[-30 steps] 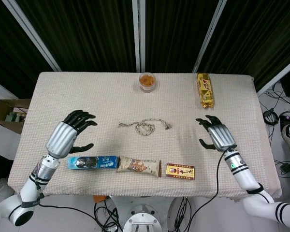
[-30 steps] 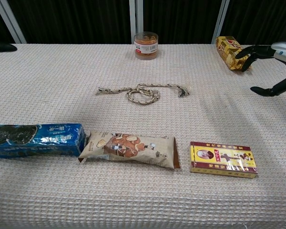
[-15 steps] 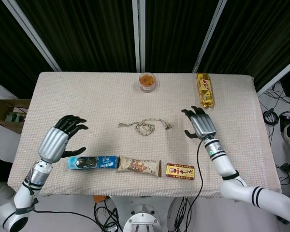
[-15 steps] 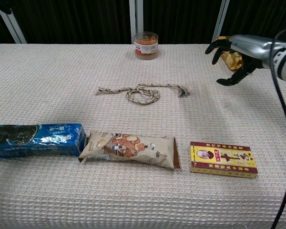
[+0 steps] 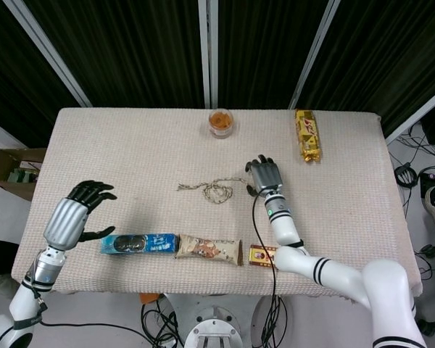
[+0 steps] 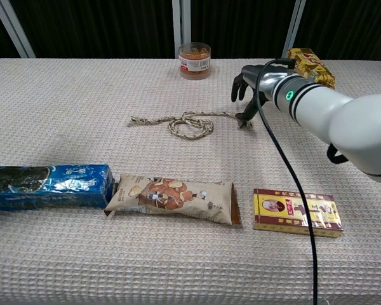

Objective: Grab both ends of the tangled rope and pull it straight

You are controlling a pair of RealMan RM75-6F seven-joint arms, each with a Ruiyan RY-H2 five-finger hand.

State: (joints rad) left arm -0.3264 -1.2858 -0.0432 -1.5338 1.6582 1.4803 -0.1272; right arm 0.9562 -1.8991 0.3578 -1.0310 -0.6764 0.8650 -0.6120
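Right hand (image 6: 251, 86) perhaps touches rope (image 6: 189, 123) end; snack bar (image 6: 171, 198) nearby.

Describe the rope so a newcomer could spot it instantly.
On the beige cloth-covered table, look to the middle, below the orange-filled jar at the far edge. The rope lies there, a thin tan cord with a knotted loop, the only unpackaged item.

one rope (image 5: 212, 190), three snack packets (image 5: 209, 249), one small box (image 6: 296, 211), one jar (image 5: 220, 122), two hands (image 5: 264, 175)
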